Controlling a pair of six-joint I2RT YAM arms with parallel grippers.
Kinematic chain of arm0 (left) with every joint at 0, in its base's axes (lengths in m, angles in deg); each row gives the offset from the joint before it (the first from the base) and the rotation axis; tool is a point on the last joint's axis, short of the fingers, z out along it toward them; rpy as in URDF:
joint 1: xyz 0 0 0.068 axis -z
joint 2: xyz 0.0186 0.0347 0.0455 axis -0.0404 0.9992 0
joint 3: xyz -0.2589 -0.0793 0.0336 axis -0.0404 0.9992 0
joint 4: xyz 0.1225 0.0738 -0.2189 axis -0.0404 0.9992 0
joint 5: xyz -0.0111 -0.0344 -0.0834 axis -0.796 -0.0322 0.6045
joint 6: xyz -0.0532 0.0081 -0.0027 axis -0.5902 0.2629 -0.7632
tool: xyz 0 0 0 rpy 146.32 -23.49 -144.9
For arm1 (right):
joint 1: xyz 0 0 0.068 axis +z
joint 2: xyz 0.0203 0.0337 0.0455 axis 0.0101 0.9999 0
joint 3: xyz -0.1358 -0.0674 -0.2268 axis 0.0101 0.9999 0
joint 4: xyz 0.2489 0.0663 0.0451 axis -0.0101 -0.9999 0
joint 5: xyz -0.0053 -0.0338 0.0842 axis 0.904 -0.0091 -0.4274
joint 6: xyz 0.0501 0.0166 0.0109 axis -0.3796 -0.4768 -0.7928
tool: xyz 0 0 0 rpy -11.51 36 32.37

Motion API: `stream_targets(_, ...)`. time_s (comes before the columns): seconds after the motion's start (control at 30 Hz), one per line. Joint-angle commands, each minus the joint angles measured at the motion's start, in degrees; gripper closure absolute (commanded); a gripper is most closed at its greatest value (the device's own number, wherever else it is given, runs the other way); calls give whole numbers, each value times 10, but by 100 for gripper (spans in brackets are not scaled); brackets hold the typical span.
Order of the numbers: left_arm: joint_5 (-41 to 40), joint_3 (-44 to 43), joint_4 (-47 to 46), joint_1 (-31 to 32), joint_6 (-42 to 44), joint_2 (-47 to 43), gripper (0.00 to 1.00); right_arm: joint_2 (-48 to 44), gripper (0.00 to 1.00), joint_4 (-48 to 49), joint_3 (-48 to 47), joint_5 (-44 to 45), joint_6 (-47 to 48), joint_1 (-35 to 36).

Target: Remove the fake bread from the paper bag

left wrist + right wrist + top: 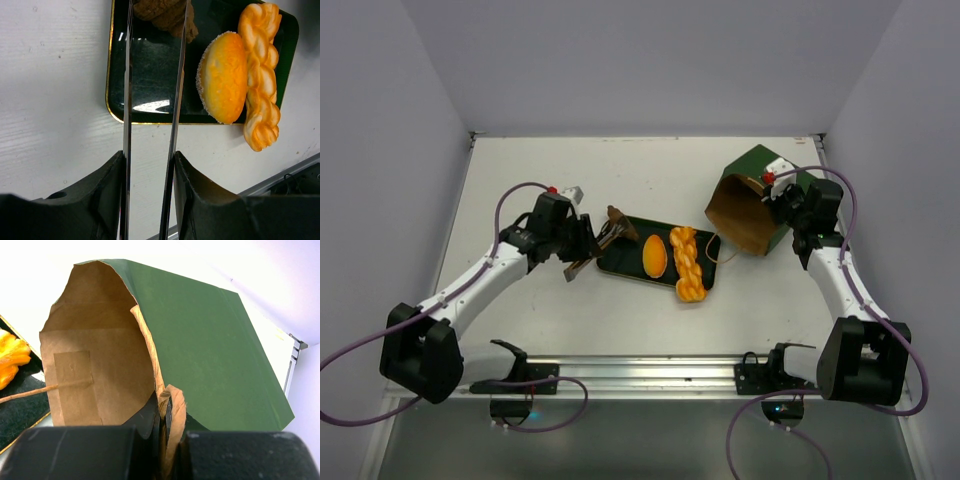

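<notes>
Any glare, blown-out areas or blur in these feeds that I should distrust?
Left wrist: a white glare patch on the glossy black rectangular tray; the dark brown toy pastry is cropped at the top edge. Right wrist: the background above the dark green paper bag is blown out white, the bag's brown inside reads clearly. Top external: even light, soft shadows, nothing blurred.

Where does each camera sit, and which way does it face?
Top external: above and behind, looking down on the table; left arm and right arm show.
Left wrist: wrist-mounted, looks along the left gripper, clamped on a pair of metal tongs, tray beyond.
Right wrist: wrist-mounted, looks past the right gripper, pinching the rim, into the paper bag.
Shared: both wrist views catch the braided loaf.
</notes>
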Motion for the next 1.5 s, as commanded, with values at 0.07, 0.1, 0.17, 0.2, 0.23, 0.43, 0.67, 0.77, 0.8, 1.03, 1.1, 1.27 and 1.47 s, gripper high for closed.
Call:
stream_targets(0.07,14,-14,-35,-5,10,2,94,-4,99,29,1,-3,-4,-4)
stream_targets(0.1,15,-15,-31,-5,11,1,93,-3,99,29,2,-3,-4,-4)
stream_targets(0.17,19,-15,-28,-5,16,-1,92,-2,99,29,2,-3,-5,-4)
stream_targets(0.2,20,-17,-24,-5,17,-5,91,-1,99,28,1,-4,-4,-3)
stream_targets(0.23,22,-18,-21,-5,20,-7,91,-2,99,27,1,-4,-4,-4)
stream_targets(0.43,21,-37,12,-5,36,-22,87,-2,99,26,0,-5,-5,-3)
stream_targets(0.67,28,-33,16,-5,40,-23,80,-2,98,26,1,-5,-5,-3)
stream_targets(0.77,36,-31,14,-5,41,-20,78,-3,99,26,0,-4,-5,-4)
stream_targets(0.8,36,-31,14,-5,42,-19,77,-3,99,26,1,-3,-6,-4)
stream_targets(1.03,59,-28,6,-5,46,-14,69,-4,99,26,1,-3,-5,-4)
stream_targets(1.1,61,-25,5,-5,48,-12,67,-3,98,26,1,-2,-4,-3)
stream_targets(1.27,60,-19,-1,-5,49,-9,59,-3,99,26,0,-3,-4,-4)
stream_targets(1.47,63,-13,-6,-5,50,-5,52,-4,98,26,0,-2,-4,-4)
